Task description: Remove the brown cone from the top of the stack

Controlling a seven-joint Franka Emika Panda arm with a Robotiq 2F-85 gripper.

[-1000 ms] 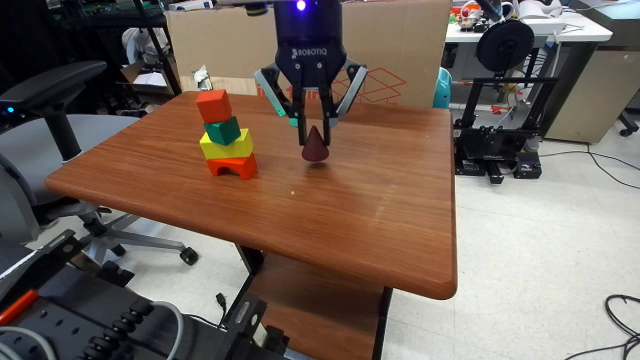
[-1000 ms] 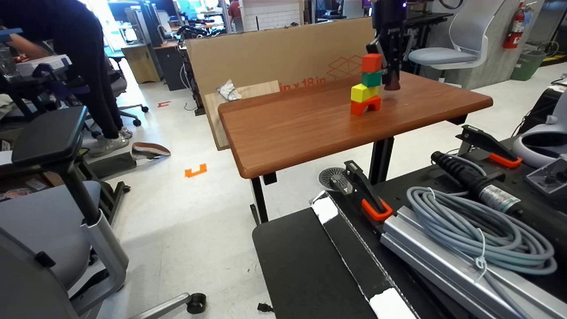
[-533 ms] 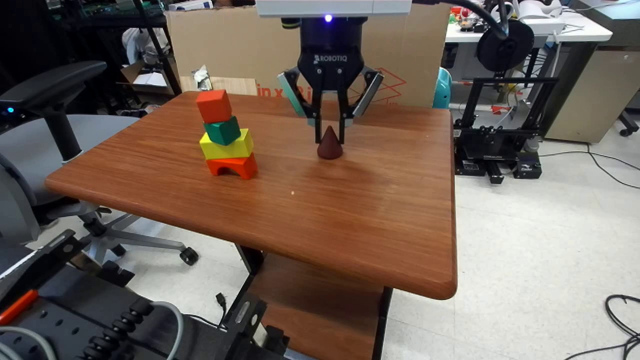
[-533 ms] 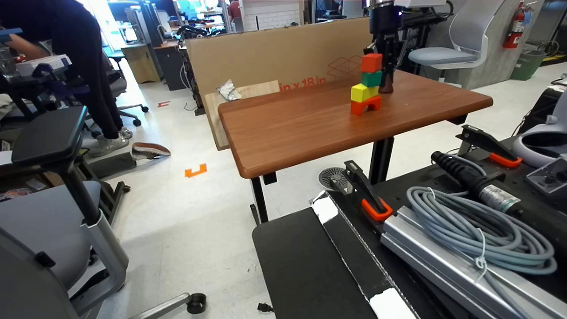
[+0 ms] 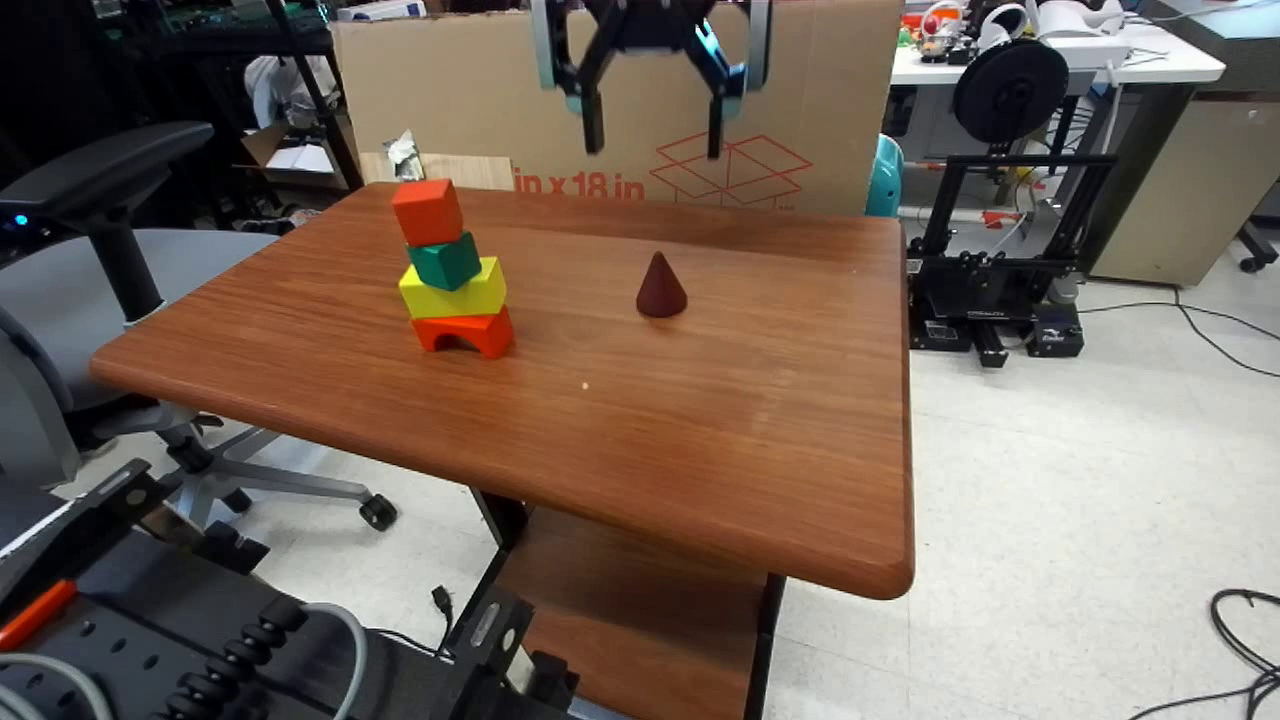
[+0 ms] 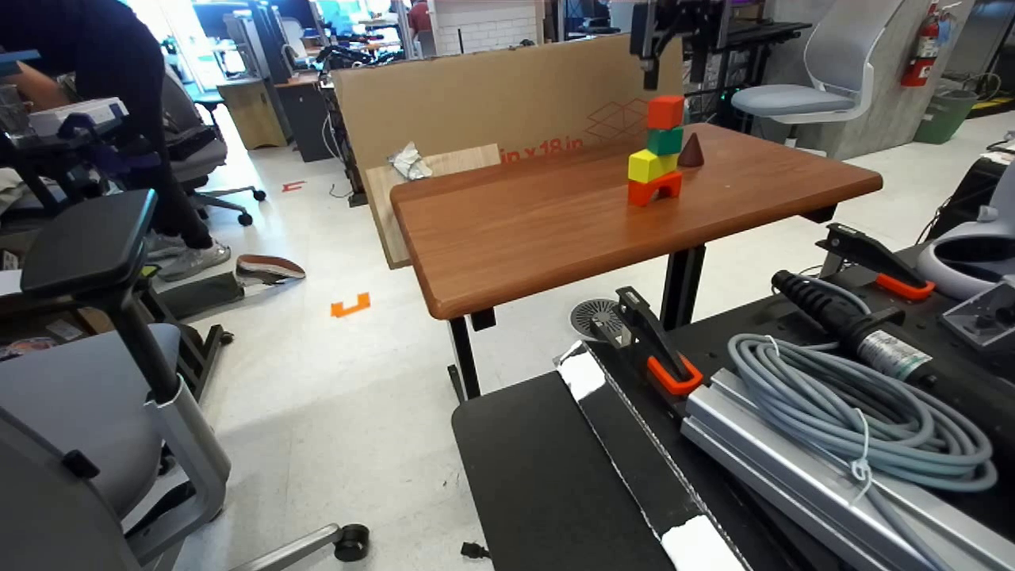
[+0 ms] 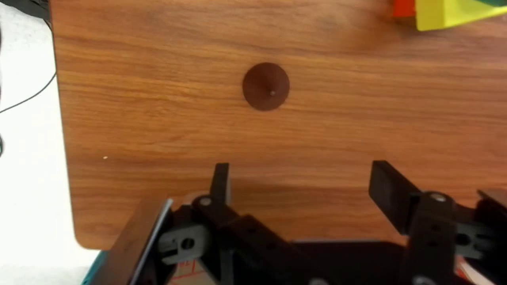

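Note:
The brown cone [image 5: 661,290] stands upright on the wooden table, apart from the stack [image 5: 455,290]. In an exterior view the cone [image 6: 691,155] shows just behind the stack [image 6: 652,167]. The stack has an orange-red arch at the bottom, then a yellow, a green and a red block, slightly askew. My gripper [image 5: 654,152] hangs well above the cone, its jaws wide apart and nothing between them. From the wrist, the cone [image 7: 264,87] is seen from above, ahead of the open gripper [image 7: 300,162]. Only a corner of the stack shows there.
The table [image 5: 700,430] has a rounded right-hand edge. Behind it stands a large cardboard sheet [image 5: 830,90] with red print. Beyond the table are an office chair [image 5: 170,260] and a black 3D printer [image 5: 990,300] on the floor.
The cone, held between the fingers one second ago, moved right and was set down on the table. The gripper has opened wide and risen well above it. The stack has not moved.

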